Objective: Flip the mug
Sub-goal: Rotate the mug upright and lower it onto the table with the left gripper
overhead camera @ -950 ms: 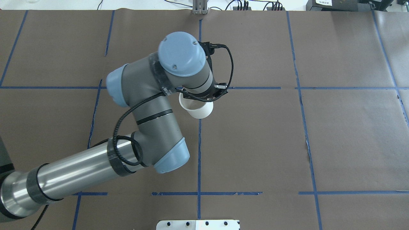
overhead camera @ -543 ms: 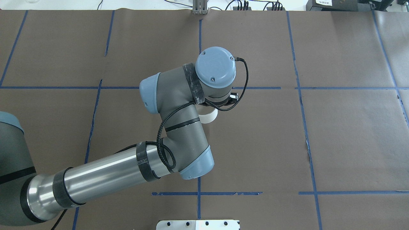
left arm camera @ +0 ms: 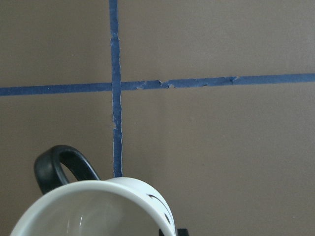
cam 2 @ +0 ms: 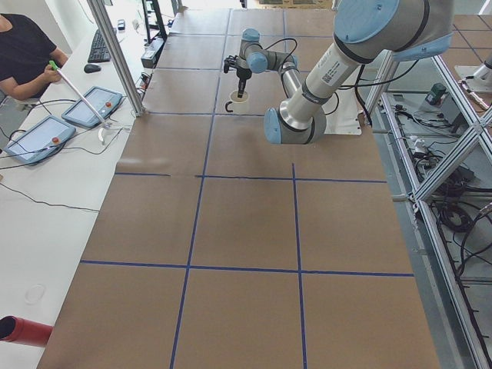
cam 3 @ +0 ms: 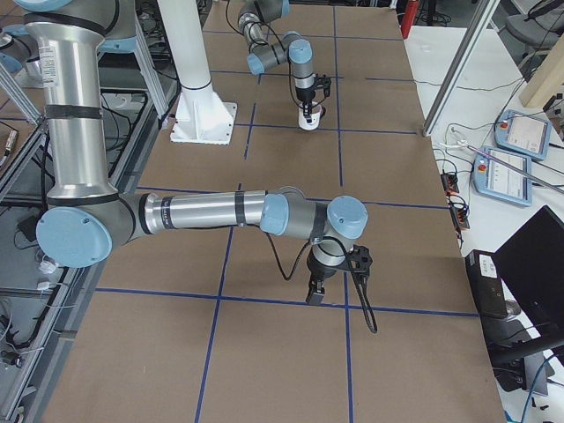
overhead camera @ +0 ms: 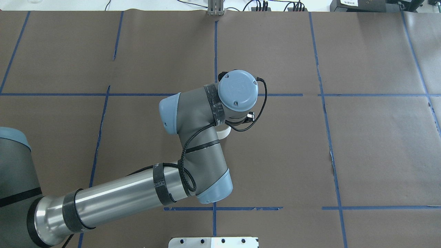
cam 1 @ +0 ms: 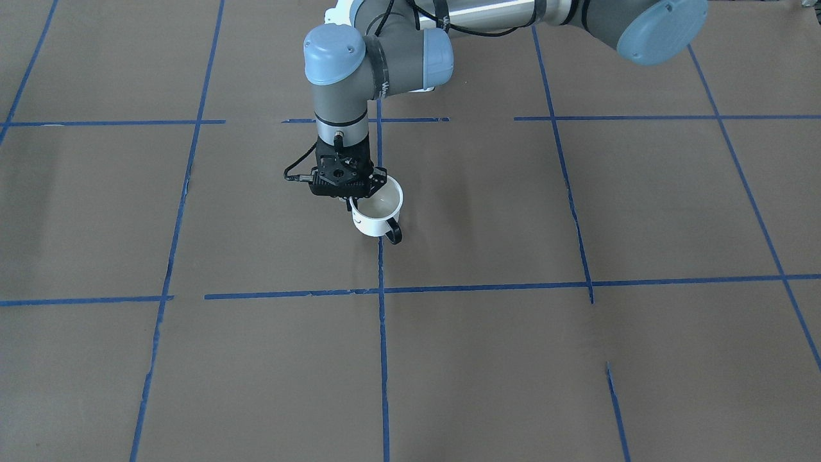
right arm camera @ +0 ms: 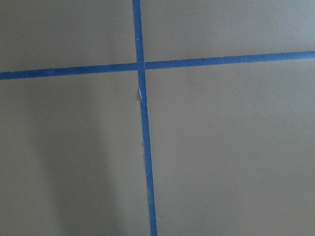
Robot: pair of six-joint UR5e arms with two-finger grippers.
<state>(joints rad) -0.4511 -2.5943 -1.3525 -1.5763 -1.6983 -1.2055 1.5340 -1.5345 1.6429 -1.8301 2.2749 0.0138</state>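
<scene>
Your left gripper (cam 1: 355, 197) points straight down and is clamped on the rim of the mug (cam 1: 372, 221), one finger inside and one outside as far as the front view shows. The mug is mouth up, low over the table (cam 1: 577, 321), on the tape line (cam 1: 382, 269) near mid-table. Its handle (cam 1: 393, 232) points away from the robot. Whether the base touches the paper, you cannot tell from here.

The turn looks done, so what is left is setting it down:
- Lower slowly with the wrist vertical, so the base lands flat and not on an edge.
- Open only once the mug bears its own weight.
- Lift straight up, or the inner finger may catch the rim and tip it.

The right gripper (cam 3: 315, 293) hangs well apart; you cannot tell whether it is open or closed.
</scene>
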